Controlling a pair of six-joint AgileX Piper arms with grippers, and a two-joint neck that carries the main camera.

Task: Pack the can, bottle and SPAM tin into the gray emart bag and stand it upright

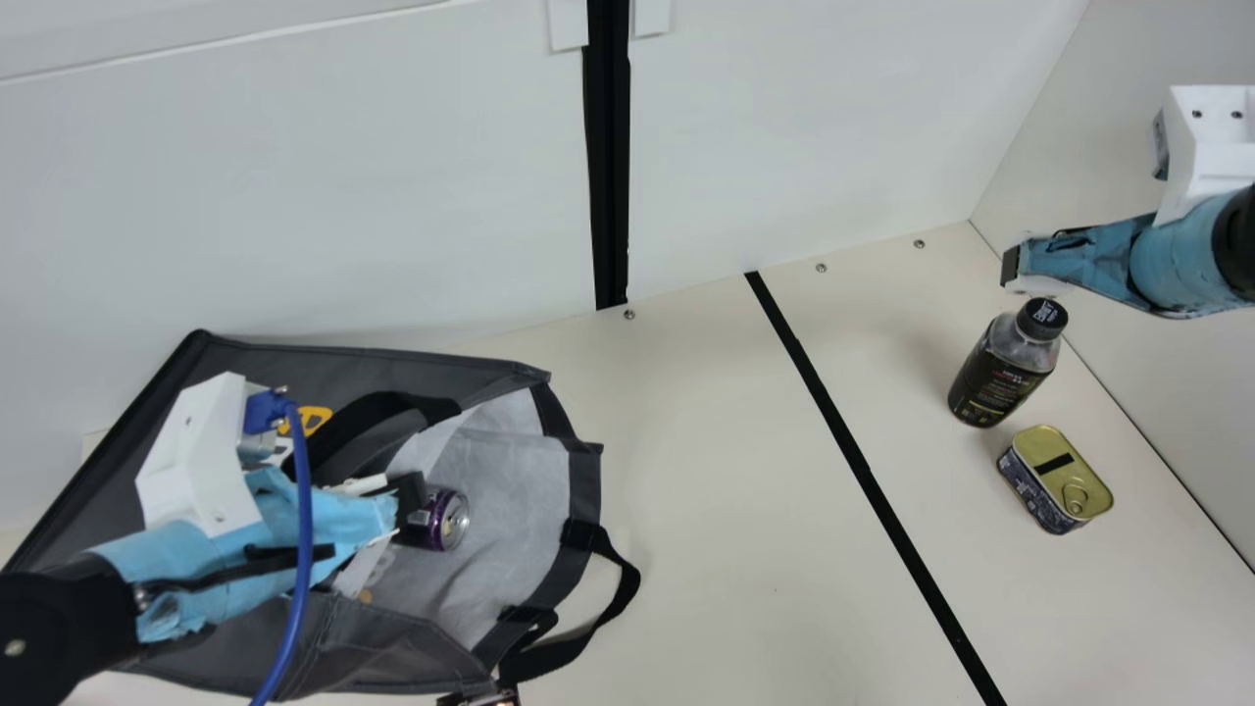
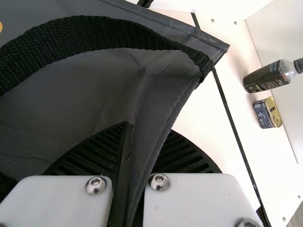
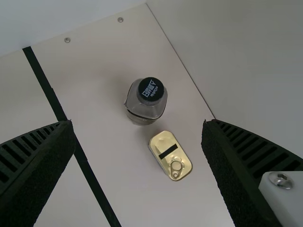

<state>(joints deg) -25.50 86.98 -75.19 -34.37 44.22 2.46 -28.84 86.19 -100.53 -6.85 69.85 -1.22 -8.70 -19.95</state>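
Observation:
In the main view my left gripper (image 1: 400, 505) is at the gray bag (image 1: 373, 361), which lies on its side with its mouth facing right. The purple can (image 1: 448, 520) lies inside, beside those fingers. From the left wrist, my left gripper (image 2: 142, 142) is shut on a fold of the bag (image 2: 66, 90), below a black strap. My right gripper (image 1: 1014, 267) hangs above the dark bottle (image 1: 998, 378), which stands upright near the SPAM tin (image 1: 1054, 479). In the right wrist view my right gripper (image 3: 138, 124) is open, its fingers wide apart over the bottle cap (image 3: 151, 89) and tin (image 3: 170, 156).
A black tape line (image 1: 863, 466) crosses the table between bag and bottle. White walls (image 1: 392, 196) rise behind and at the right, close to the bottle and tin. One bag handle (image 1: 632, 579) loops out over the table from the mouth.

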